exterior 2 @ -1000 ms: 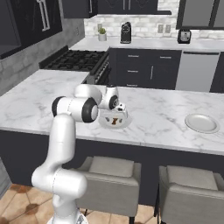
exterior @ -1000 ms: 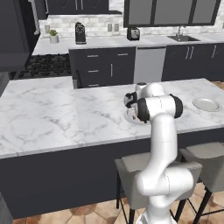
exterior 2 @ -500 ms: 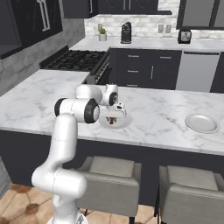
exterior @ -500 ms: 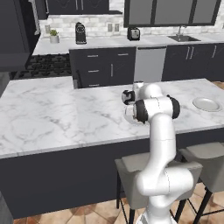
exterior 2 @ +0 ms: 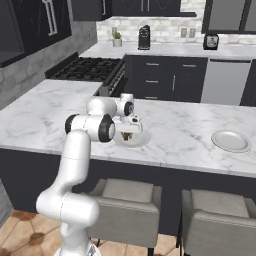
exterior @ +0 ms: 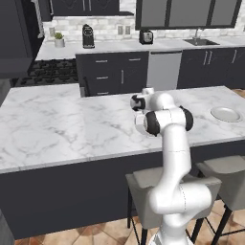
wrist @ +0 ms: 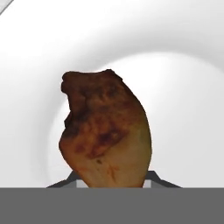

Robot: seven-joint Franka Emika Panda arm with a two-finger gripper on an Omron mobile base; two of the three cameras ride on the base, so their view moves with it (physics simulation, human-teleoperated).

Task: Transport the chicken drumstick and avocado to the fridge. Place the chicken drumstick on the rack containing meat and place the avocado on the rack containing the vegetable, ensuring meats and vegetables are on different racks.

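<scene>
A: The gripper [exterior 2: 129, 134] points down into a white plate [exterior 2: 142, 140] on the marble island counter [exterior 2: 180, 135]. Are its jaws together?

B: Clamped on the chicken drumstick [wrist: 107, 131], as far as the hand view tells; the dark fingertips [wrist: 159, 178] sit at either side of it.

A: Where does the drumstick lie?

B: Over the plate's white hollow, its fat browned end facing up in the hand view. A second plate [exterior: 226, 114] lies well apart to the right.

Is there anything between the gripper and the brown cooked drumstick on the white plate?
Nothing visible. In the hand view the brown cooked drumstick sits directly at the fingertips over the white plate. In the right base view the gripper is down on the plate, apparently closing on the drumstick.
</scene>
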